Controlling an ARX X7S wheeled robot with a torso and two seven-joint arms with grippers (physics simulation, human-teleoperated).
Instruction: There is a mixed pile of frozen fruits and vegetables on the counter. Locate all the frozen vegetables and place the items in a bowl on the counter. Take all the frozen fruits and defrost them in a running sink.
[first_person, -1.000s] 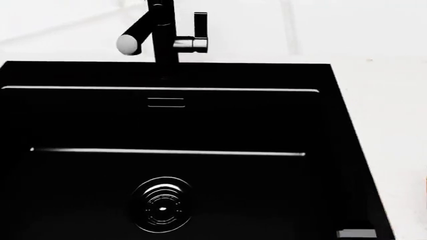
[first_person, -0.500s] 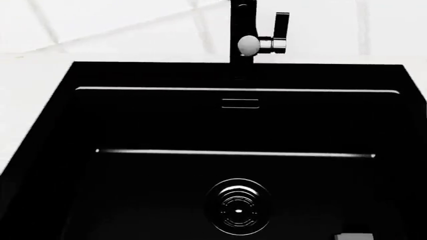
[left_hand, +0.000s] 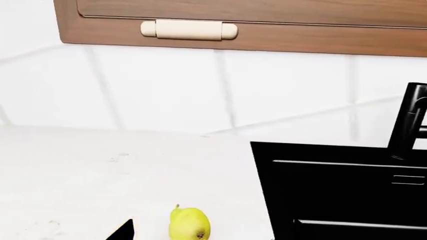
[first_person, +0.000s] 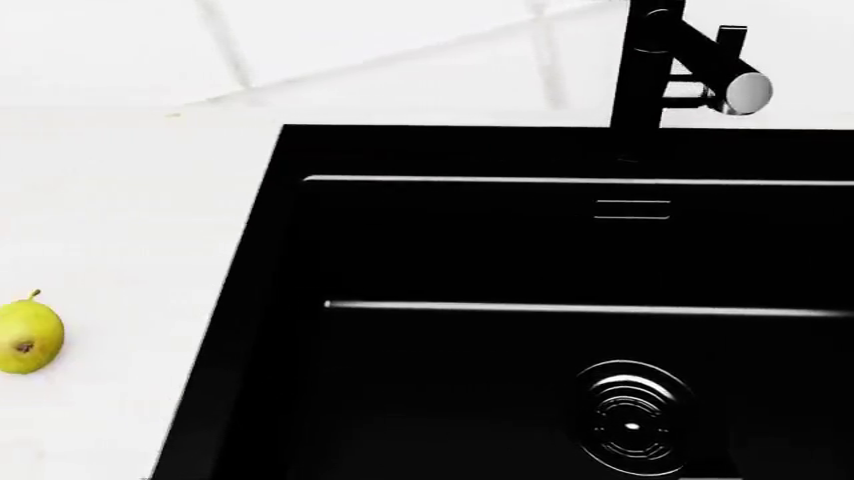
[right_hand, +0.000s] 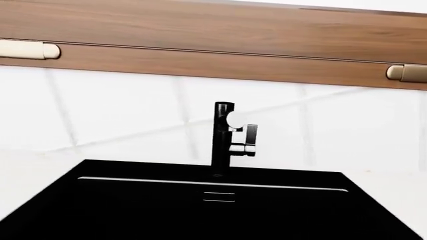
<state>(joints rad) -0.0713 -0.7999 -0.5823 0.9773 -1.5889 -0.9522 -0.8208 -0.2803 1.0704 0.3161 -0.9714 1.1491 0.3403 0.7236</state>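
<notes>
- Jaws of both grippers out of frame in every view; opening and hold impossible to tell
- Dark wedge (left_hand: 122, 231) at the left wrist view's edge, near the pear, possibly a fingertip, too little shown to be sure
- Pear (first_person: 28, 337) lying on the counter (first_person: 120, 220), well left of the sink (first_person: 534, 260), touching nothing else
- Long axis tilted, narrow stem end up and slightly toward the wall, dark blossom end facing the camera in the head view
- Sink basin bare, drain (first_person: 631, 417) low on the right
- Faucet (first_person: 650, 65) behind the rim, spout angled right
</notes>
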